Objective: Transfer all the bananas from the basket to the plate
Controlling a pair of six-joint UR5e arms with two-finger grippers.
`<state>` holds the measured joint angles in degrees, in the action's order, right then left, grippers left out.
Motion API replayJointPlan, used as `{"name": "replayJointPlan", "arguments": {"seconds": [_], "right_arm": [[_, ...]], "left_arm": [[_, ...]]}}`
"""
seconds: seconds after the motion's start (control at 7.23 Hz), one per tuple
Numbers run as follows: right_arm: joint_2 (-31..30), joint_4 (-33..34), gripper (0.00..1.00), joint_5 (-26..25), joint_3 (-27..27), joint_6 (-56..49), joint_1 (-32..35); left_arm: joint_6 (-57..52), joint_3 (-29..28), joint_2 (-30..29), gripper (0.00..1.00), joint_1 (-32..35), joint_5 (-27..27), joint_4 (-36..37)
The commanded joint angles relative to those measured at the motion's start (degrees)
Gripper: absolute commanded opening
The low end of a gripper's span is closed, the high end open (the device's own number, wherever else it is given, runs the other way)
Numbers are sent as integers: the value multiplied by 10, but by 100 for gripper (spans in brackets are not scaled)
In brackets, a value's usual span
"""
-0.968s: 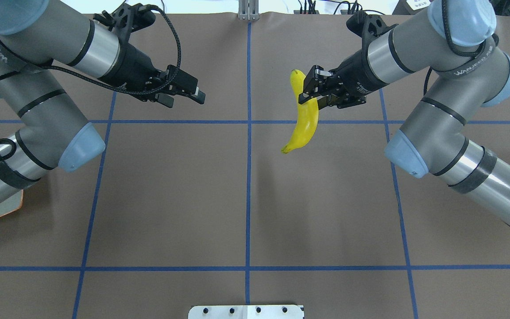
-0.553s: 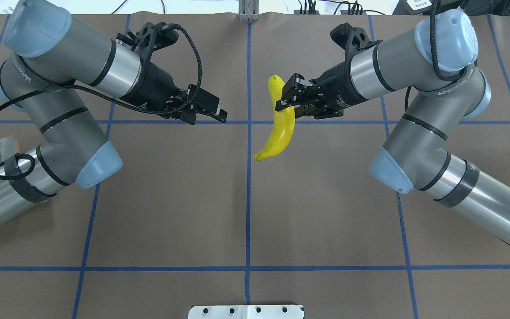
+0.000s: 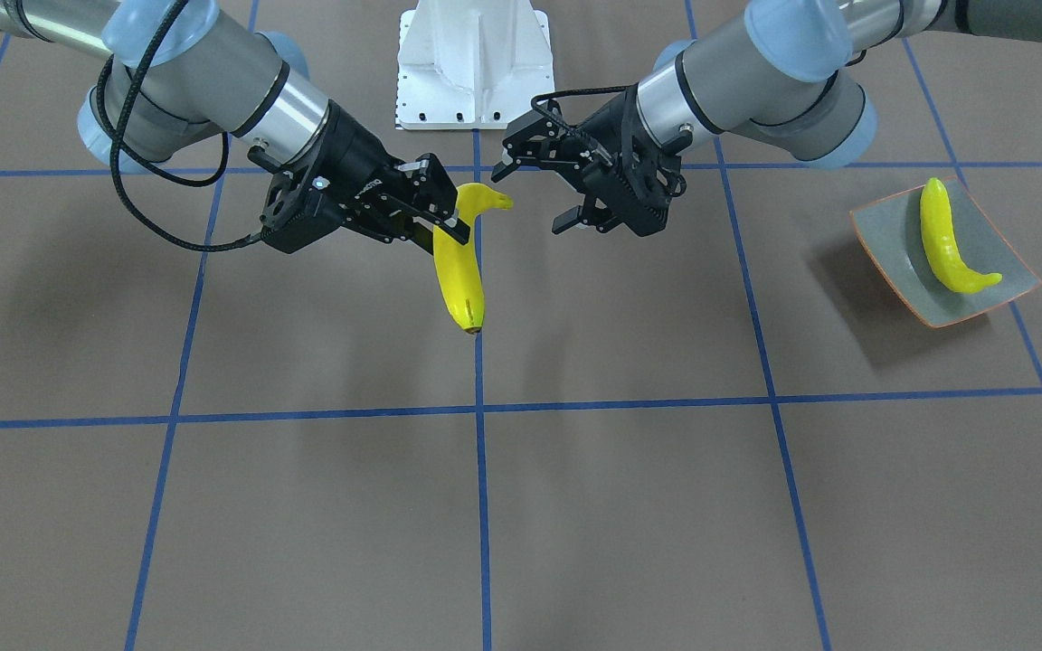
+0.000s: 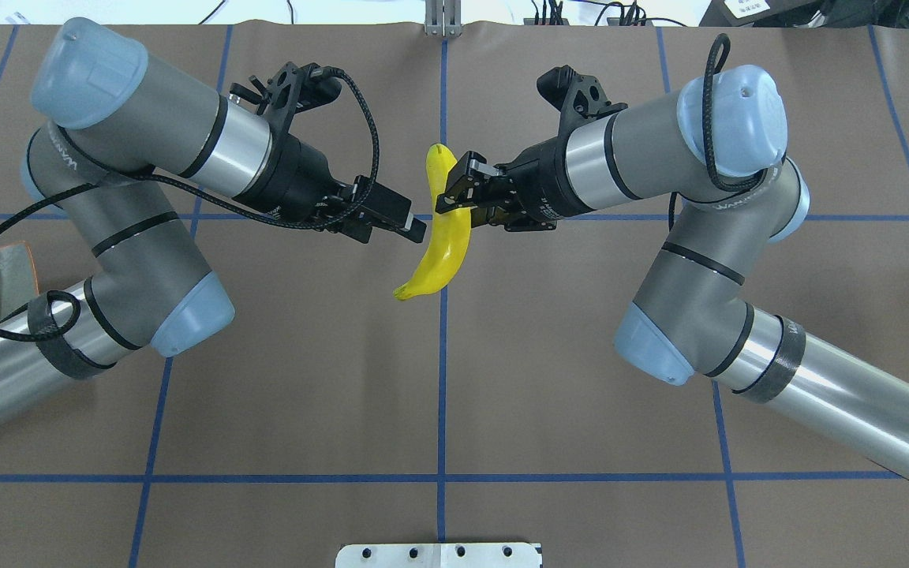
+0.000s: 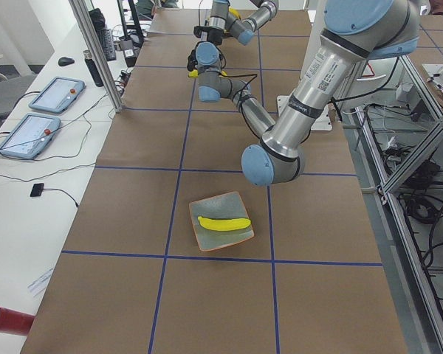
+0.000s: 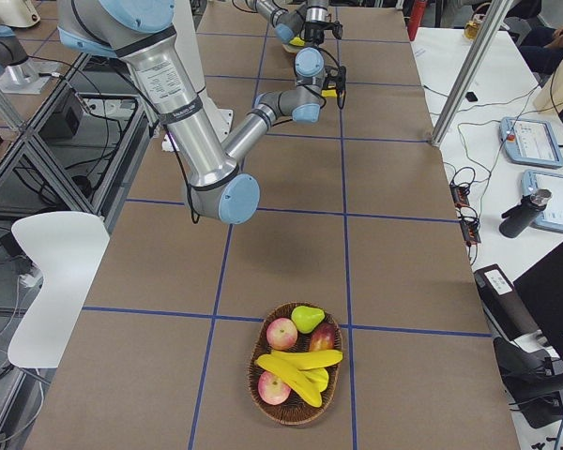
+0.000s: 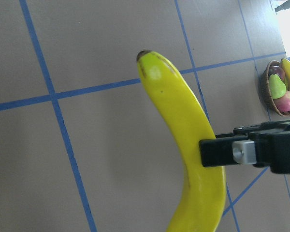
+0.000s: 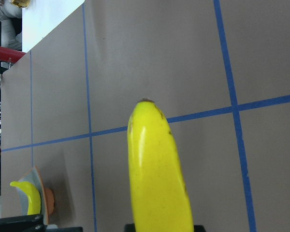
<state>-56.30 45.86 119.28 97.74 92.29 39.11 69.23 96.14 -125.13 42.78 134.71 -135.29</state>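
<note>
Right claw (image 4: 450,197) grips a banana (image 4: 440,256) held above the table (image 4: 304,379) centre; left claw (image 3: 530,194) gapes wide, empty, just beside it.

Light was bright and even, falling from above. The brown desk (image 3: 575,497) carried only soft, blurred shadows: faint patches under the left arm (image 3: 738,54) and right arm (image 3: 213,72), and a darker one beside the plate (image 3: 887,237). Glare streaked the right arm's silver tube in the overhead view, and a small glossy spot sat on the held banana (image 4: 445,244). Both wrist views were slightly soft on that near banana, each with one white, blown-out corner. In the side views, upright posts (image 5: 95,55) leaned toward the frame edges.
</note>
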Motion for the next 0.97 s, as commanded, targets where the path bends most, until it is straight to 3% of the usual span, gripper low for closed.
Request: {"name": "replayJointPlan", "arguments": {"seconds": [0.0,0.28,0.55,0.83], "right_arm": [[16,5,0,-4,-9,11,-13],[21,6,0,-4,-12,16,-14],[21,5,0,-4,-12,16,-13],[21,4,0,-1,-9,17,-13]], "left_arm": [[-2,-1,-4,98,-12,-11,-4],[-2,-2,-5,97,-42,-66,-19],[-2,-1,-3,96,-42,-66,-19],[-2,-1,0,87,-42,-66,-19]]}}
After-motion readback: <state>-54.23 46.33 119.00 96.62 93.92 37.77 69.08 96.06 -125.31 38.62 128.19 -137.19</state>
